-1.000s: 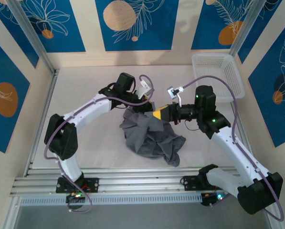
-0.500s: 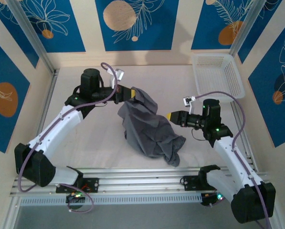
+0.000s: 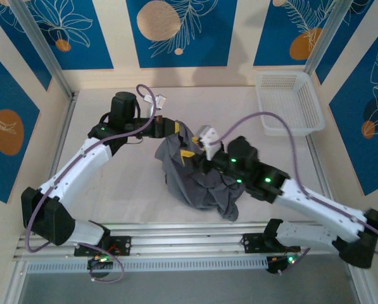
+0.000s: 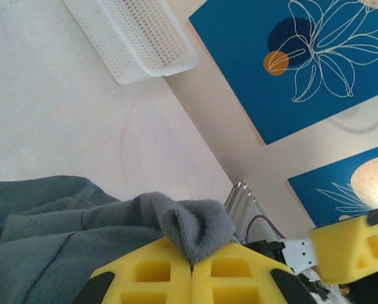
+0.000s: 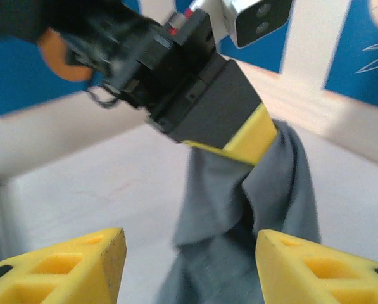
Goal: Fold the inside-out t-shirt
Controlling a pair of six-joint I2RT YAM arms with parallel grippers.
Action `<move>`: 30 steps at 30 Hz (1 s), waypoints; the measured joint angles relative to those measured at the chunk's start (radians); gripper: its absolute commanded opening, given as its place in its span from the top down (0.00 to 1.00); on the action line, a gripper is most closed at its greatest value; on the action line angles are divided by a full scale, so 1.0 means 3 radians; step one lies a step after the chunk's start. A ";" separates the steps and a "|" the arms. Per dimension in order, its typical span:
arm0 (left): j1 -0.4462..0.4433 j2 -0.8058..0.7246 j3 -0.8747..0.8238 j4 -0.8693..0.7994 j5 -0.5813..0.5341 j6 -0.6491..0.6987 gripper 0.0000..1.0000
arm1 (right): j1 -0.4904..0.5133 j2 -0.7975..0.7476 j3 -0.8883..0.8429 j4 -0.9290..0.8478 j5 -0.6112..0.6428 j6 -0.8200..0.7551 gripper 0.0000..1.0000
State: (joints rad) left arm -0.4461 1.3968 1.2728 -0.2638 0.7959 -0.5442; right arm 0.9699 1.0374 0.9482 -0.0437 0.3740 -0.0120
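One t-shirt [image 3: 201, 180] in left end effector [image 4: 192, 271]

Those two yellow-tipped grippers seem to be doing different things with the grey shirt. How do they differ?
The left gripper is shut, pinching a fold of the t-shirt; the right gripper is open and holds nothing. The left gripper holds the cloth up at its far edge, while the right gripper faces that hanging cloth. Both are tipped in yellow.
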 measured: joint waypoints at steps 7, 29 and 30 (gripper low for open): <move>-0.0004 0.0001 0.0000 -0.0074 -0.0055 -0.0067 1.00 | -0.0149 0.0692 -0.0047 0.0549 0.0715 -0.1050 0.43; 0.0010 0.0294 0.0320 -0.0463 -0.0187 0.0244 0.90 | -0.0889 0.0444 0.0449 -0.0633 -0.1572 0.0174 1.00; 0.0010 0.0304 0.0320 -0.0500 -0.0186 0.0281 0.76 | -0.0923 0.0445 0.0449 -0.0643 -0.1675 0.0256 1.00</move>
State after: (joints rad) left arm -0.4431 1.4879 1.3689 -0.4137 0.7403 -0.4599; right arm 0.6930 1.1709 1.0828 -0.2367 -0.1284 0.0647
